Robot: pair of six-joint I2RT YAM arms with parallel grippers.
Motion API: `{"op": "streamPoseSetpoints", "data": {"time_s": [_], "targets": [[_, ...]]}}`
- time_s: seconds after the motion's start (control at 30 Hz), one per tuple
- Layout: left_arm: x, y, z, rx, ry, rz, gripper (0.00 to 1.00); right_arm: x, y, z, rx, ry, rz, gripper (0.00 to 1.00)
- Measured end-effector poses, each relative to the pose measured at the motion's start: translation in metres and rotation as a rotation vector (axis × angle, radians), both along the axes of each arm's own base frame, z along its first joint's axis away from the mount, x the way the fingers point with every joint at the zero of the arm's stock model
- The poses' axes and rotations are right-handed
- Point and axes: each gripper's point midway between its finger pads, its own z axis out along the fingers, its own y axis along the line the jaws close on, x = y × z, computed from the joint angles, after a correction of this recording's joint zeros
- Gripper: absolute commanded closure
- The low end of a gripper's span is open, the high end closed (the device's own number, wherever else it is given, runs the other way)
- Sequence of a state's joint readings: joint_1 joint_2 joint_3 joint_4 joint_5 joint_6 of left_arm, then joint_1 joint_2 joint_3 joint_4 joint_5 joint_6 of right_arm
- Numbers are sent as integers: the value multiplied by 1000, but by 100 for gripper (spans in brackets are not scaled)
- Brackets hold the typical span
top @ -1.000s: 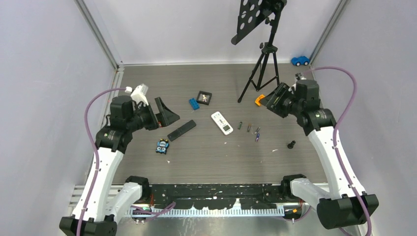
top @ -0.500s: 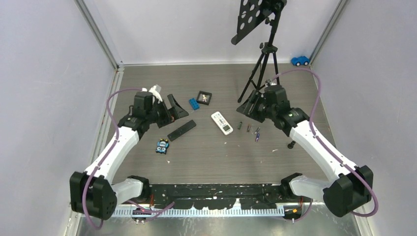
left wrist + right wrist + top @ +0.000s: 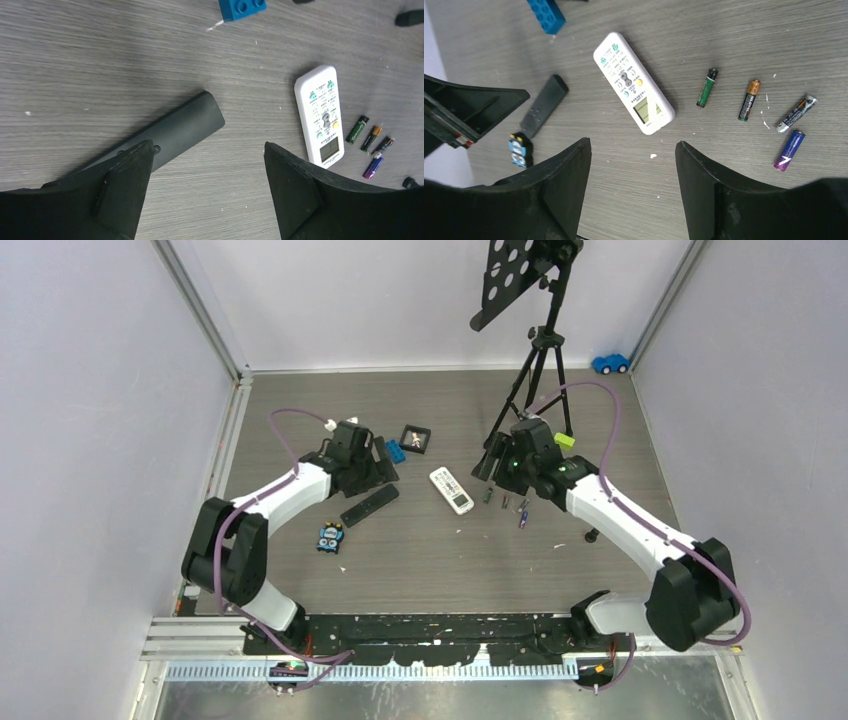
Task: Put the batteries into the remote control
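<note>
black remote (image 3: 180, 127) end hidden behind left gripper (image 3: 206, 150) finger (image 3: 125, 185), blue brick (image 3: 242, 7) cut by top edge, white remote (image 3: 322, 115) labels too small to read

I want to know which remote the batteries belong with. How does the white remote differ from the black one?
The white remote is broader, the black remote slimmer. The white remote shows coloured buttons and a small screen; the black remote looks plain and dark, no screen. The batteries lie next to the white remote, farther from the black remote. Both lie flat on the table.
</note>
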State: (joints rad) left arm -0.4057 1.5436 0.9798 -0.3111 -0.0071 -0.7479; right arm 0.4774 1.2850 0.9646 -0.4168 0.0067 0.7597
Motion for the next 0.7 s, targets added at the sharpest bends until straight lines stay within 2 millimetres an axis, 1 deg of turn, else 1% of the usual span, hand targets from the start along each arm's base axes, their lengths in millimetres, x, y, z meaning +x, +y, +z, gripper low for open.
{"op": "streamPoseSetpoints", "data": {"time_s": [0.07,0.17,0.27,0.37,0.47,0.53,0.6,0.7], "targets": [[-3,-7,-5,2,11,-23,17,-2,3,-12,-38,18,37,30],[-5,-15,-5,-10,11,-47,17,-5,10,-33,-99,51,101,28],[-3,-17,-4,-13,-2,-49,17,-8,17,-57,-176,83,176,25],[-1,-15,-3,-5,-9,-42,17,-6,23,-74,-257,94,244,22],[0,-13,0,1,-21,-32,16,3,33,-86,-341,88,317,19],[0,-11,7,2,-37,-25,15,11,41,-91,-393,79,366,16],[-1,-9,14,-3,-52,-21,14,22,51,-95,-448,59,423,13],[-4,-7,23,-10,-62,-21,14,32,58,-97,-499,35,467,11]]}}
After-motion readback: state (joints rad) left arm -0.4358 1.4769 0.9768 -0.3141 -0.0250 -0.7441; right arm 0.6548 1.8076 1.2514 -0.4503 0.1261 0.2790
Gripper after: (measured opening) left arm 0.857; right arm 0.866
